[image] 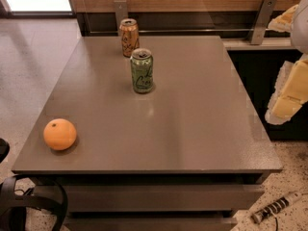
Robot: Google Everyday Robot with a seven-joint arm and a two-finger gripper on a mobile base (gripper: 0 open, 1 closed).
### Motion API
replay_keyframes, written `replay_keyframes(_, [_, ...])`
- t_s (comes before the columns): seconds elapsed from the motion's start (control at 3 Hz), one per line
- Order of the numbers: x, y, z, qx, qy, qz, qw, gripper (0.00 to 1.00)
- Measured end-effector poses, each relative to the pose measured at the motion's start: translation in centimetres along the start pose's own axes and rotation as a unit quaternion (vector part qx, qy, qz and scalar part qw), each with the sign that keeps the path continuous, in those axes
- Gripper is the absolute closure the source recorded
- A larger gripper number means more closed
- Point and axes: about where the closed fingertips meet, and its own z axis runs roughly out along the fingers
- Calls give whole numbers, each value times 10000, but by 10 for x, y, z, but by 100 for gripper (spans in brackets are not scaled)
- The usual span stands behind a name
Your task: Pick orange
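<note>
The orange is round and bright, with a small dark stem dimple. It rests on the grey table near the front left corner. My gripper hangs at the far right of the camera view, beyond the table's right edge and above it, far from the orange. Its two pale yellow fingers stand wide apart and hold nothing. Part of the gripper is cut off by the edge of the view.
A green drink can stands upright at the table's middle back. An orange-and-tan can stands behind it near the back edge. A wood-panelled wall with metal brackets runs behind. Black cables lie on the floor at the front left.
</note>
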Motion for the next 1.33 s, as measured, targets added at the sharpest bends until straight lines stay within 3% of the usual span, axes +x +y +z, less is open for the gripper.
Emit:
replay_keyframes(0.33, [0,0,0,0,0,0,10000,0])
replay_keyframes(0.67, [-10,0,5,-129,-433,52,9990,0])
replay_keyframes(1.0, [-24,5,24,-371,-1260,144,9912,0])
replay_keyframes(1.33, [-51,20,49,-580,-2397,331,9686,0])
